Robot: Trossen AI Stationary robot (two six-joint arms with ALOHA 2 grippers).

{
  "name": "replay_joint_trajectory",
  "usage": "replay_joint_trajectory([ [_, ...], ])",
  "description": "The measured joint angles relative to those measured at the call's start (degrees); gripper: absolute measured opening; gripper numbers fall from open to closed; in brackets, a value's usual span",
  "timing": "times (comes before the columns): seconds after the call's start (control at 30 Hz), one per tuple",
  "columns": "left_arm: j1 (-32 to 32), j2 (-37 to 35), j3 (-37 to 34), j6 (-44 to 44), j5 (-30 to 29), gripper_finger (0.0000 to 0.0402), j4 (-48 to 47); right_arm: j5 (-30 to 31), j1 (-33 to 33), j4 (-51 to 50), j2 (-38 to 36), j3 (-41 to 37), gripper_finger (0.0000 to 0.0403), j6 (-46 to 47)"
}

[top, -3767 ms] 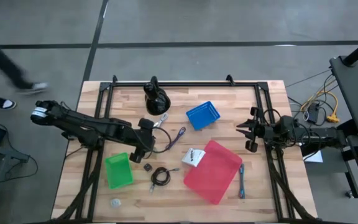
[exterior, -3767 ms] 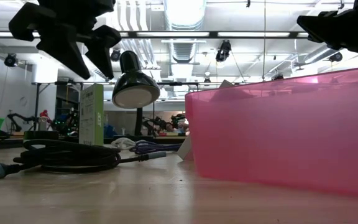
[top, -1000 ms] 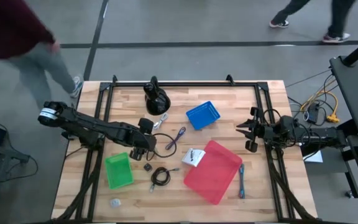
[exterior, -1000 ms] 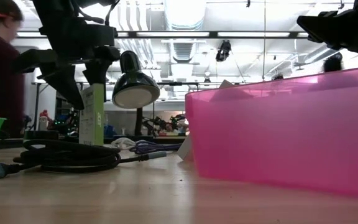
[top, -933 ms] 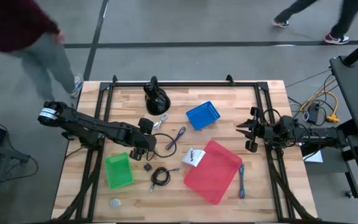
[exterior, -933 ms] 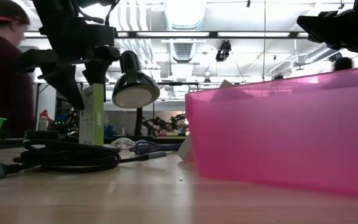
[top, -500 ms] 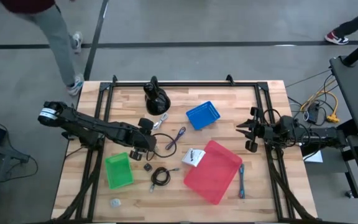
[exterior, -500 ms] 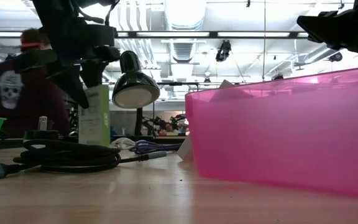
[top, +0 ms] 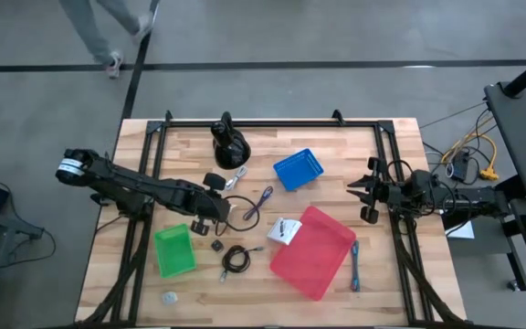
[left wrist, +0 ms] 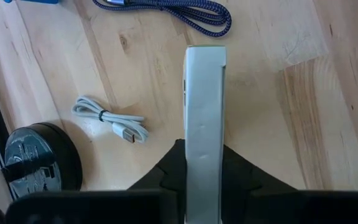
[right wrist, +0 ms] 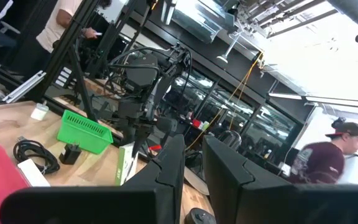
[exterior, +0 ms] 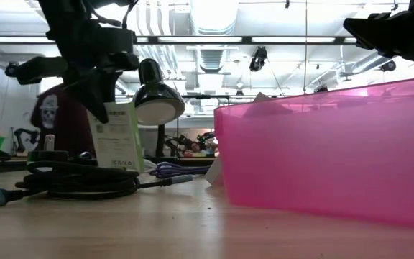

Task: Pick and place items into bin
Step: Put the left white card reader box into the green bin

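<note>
The left pincer (top: 215, 212) pinches a flat white box (left wrist: 204, 124), standing on the worktop (top: 373, 274) just right of the green bin (top: 173, 250). The right pincer (top: 362, 194), spread, hovers near the worktop's right edge.

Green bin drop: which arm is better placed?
Left. Its tool already grips the white box, standing beside the green bin. The right tool holds nothing, at the table's far right edge.
</note>
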Motion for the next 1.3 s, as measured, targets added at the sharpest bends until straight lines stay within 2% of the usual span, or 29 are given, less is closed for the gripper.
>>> replay_joint_trajectory([
  [0.53, 0.0, 0.0, 3.4, -1.2, 0.0, 0.0033, -1.6, 0.0, 0.0, 0.0, 0.0, 0.0, 0.0047, 0.0],
  [0.77, 0.0, 0.0, 7.2, -12.5, 0.1, 0.0033, -9.9, 0.0, 0.0, 0.0, 0.0, 0.0, 0.0047, 0.0],
  [1.07, -0.9, 0.0, 10.1, -26.0, 3.4, 0.0032, -16.9, 0.0, 0.0, 0.1, 0.0, 0.0, 0.0047, 0.0],
  [1.3, -3.2, 0.0, 13.8, -31.5, 3.3, 0.0032, -19.6, 0.0, 0.0, 0.5, 0.0, 0.0, 0.0047, 0.0],
])
